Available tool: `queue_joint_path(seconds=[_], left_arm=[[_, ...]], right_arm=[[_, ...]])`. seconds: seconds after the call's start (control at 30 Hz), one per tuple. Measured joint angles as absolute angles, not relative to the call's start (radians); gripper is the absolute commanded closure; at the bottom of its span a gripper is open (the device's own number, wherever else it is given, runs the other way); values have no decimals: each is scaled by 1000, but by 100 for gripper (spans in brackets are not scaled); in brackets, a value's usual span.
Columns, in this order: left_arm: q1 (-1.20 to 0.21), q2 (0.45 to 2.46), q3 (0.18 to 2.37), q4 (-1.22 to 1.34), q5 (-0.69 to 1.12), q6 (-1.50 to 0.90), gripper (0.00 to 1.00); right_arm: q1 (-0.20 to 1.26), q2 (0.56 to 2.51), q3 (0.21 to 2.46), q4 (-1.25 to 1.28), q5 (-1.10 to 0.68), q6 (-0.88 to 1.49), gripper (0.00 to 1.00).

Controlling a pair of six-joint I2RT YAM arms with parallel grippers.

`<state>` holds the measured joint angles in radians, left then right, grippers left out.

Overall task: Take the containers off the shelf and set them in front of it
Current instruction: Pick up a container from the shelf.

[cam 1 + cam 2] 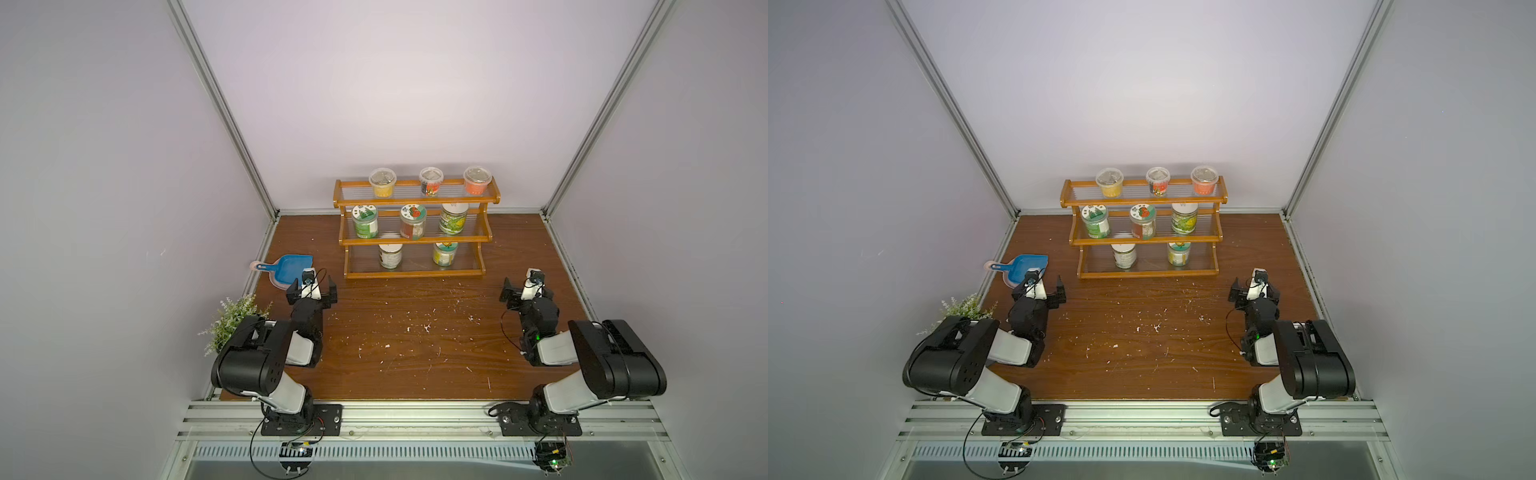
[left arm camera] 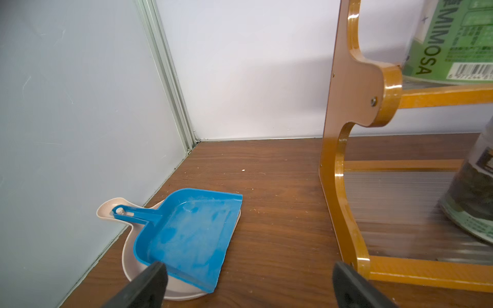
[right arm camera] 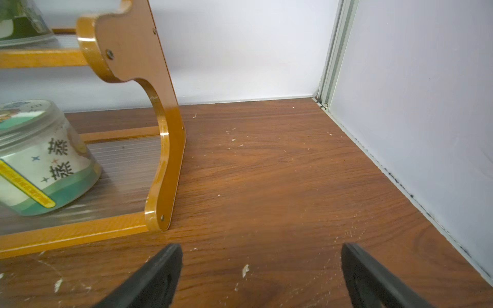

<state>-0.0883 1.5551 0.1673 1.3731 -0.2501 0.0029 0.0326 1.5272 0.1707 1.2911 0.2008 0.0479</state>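
Note:
The shelf [image 1: 415, 274] [image 1: 1148, 274] stands at the back of the wooden table, with several containers on it. Its top tier holds a yellow cup [image 1: 382, 183], a dark cup [image 1: 431, 181] and an orange cup [image 1: 477, 180]. Three jars, the leftmost one green [image 1: 365, 222] [image 2: 453, 40], stand on the middle tier. Two jars [image 1: 390, 255] [image 1: 444, 253] [image 3: 40, 160] stand on the bottom tier. My left gripper [image 1: 312, 287] [image 2: 249, 269] is open and empty, low beside the shelf's front left corner. My right gripper [image 1: 528, 289] [image 3: 261, 250] is open and empty off its front right corner.
A blue dustpan [image 1: 291, 266] [image 2: 186, 234] lies on a beige pan by the left wall, just beyond my left gripper. A potted green plant [image 1: 232, 320] stands behind the left arm. White crumbs dot the table [image 1: 415, 332] in front of the shelf. Walls close in both sides.

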Motion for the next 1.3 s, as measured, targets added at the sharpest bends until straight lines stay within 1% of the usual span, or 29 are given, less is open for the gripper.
queue_joint_path(seconds=[0.93,1.03,1.13,1.2,1.3], left_arm=[[-76,1536,161,1371,-229,-7,0],[-77,1457,137,1362,-237,-6,0],[-92,1320,134,1292,-258,-4,0],[-105,1204,167,1179,-276,-14,0],[-133,1077,261,984,-296,-56,0]], right_arm=[[33,1512,171,1276,200,47,0],[33,1415,181,1181,197,44,0],[33,1266,224,1055,176,45,0],[33,1168,270,963,142,50,0],[39,1073,345,849,68,71,0]])
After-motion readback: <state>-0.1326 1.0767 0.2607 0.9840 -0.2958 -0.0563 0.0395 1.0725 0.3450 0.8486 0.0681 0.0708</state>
